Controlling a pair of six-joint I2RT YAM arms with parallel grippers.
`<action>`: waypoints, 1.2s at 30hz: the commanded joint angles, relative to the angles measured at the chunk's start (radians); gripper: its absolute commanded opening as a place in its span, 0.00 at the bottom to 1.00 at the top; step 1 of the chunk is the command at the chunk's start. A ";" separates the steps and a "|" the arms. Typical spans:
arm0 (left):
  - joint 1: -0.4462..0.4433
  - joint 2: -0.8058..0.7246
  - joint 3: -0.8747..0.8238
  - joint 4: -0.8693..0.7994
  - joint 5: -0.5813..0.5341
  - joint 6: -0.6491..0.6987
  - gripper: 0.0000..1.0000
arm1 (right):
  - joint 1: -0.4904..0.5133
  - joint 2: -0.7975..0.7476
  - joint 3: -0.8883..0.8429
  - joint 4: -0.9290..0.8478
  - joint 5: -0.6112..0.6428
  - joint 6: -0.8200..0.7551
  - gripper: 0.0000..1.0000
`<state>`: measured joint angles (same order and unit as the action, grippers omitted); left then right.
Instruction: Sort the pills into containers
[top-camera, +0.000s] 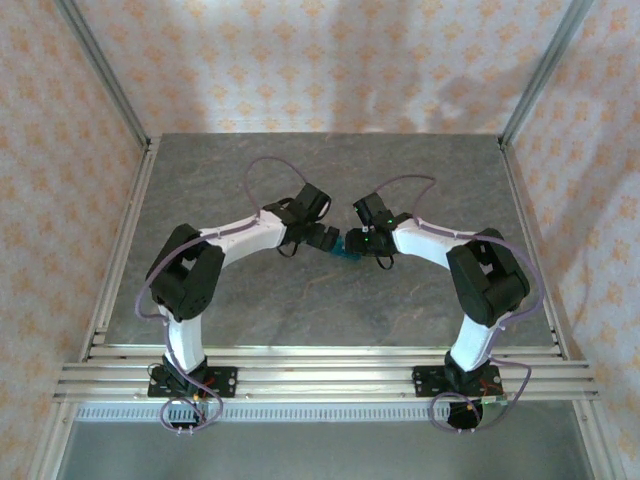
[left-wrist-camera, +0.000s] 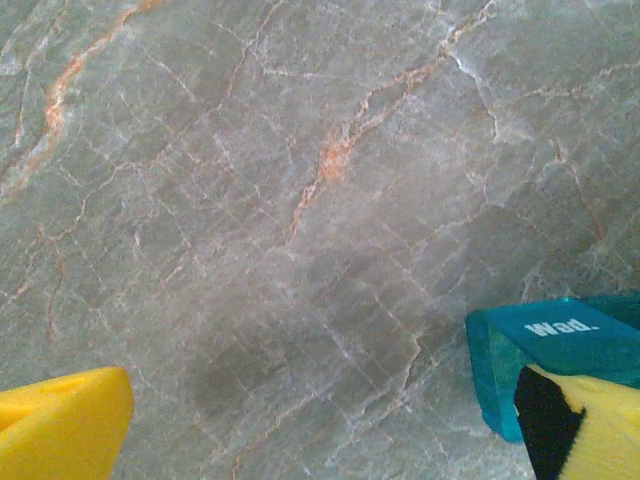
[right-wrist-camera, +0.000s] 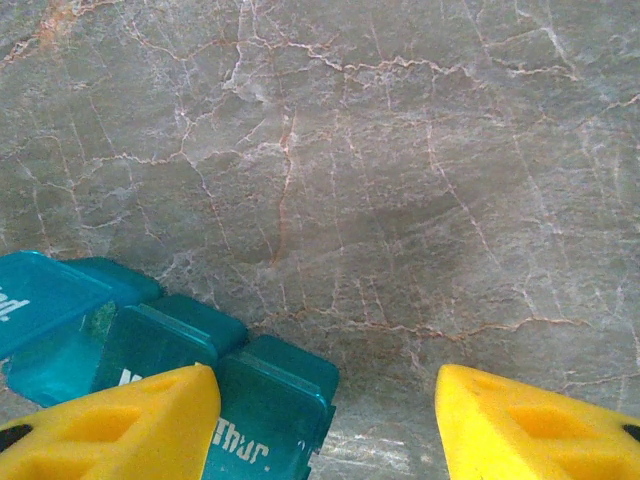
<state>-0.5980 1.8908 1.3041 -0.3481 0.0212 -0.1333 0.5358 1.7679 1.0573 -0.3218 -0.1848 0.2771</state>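
Bases of two arms sit bolted to a rail (top-camera: 320, 372) at the near edge of a grey marble surface (top-camera: 320, 305). Left arm (top-camera: 235, 238) and right arm (top-camera: 430, 240) bend inward and meet near the middle of the surface, heads almost touching, with a small teal pill box (top-camera: 346, 248) between them.

Seen from the left wrist, the yellow left fingers (left-wrist-camera: 60, 428) are spread wide and released, holding nothing. The box's corner, with a lid marked "Wed.", lies just beside one finger.

Seen from the right wrist, the right fingers (right-wrist-camera: 120, 425) are partly closed, with the end of the box reaching in between them. One finger overlaps the lid marked "Thur."; whether it touches is unclear. A lid farther along the strip appears tilted up.

Bringing both arms to the box likely lets one steady it while the other works the lids.
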 joint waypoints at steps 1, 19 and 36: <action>0.005 0.045 0.054 0.000 0.004 -0.018 1.00 | 0.000 0.028 -0.043 -0.069 0.026 0.002 0.60; 0.026 0.140 0.139 -0.006 0.025 -0.054 1.00 | 0.000 0.031 -0.049 -0.069 0.027 0.004 0.59; 0.033 0.061 0.073 0.024 0.042 -0.102 1.00 | 0.000 0.014 0.029 -0.141 0.039 -0.026 0.61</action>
<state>-0.5774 2.0178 1.4006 -0.3386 0.0532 -0.2066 0.5358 1.7679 1.0721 -0.3492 -0.1837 0.2733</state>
